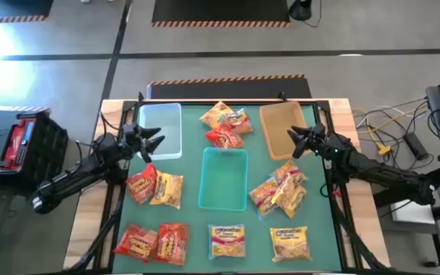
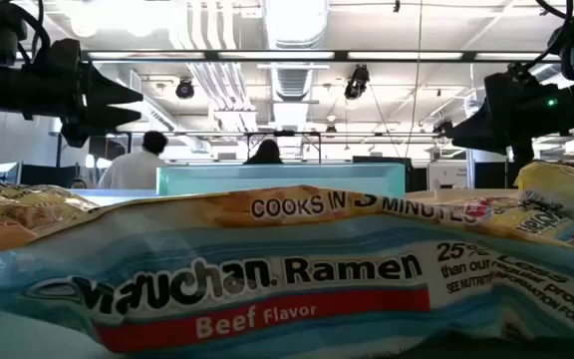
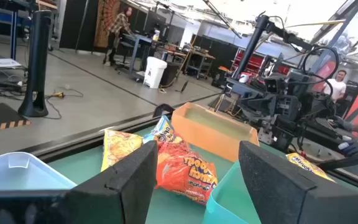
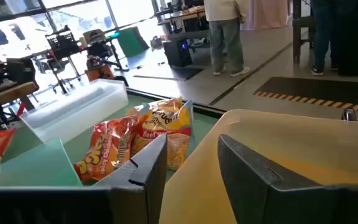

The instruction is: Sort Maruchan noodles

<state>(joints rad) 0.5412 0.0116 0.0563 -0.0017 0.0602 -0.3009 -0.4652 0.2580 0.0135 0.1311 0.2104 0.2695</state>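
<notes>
Noodle packets [image 1: 225,126] scattered around central bin [image 1: 223,179]

1. The mat [image 1: 189,221] on the table is green; the table's edge [image 1: 82,229] is pale wood.
2. Three bins – one clear [image 1: 161,130], one teal [image 1: 224,178], one tan [image 1: 281,128].
3. The noodle packets [image 1: 225,126] near the far edge are yellow and red-orange.
4. The pair of packets [image 1: 155,186] by the left arm – one red, one yellow.
5. Two red packets [image 1: 153,243] lie at the near left.
6. Two yellow packets [image 1: 260,241] lie at the near edge; the closest one [image 2: 267,289] has a pale blue band, a red stripe and black lettering.
7. Both arms are black.
8. The floor strips [image 1: 228,79] behind the table are striped orange and black.
</notes>
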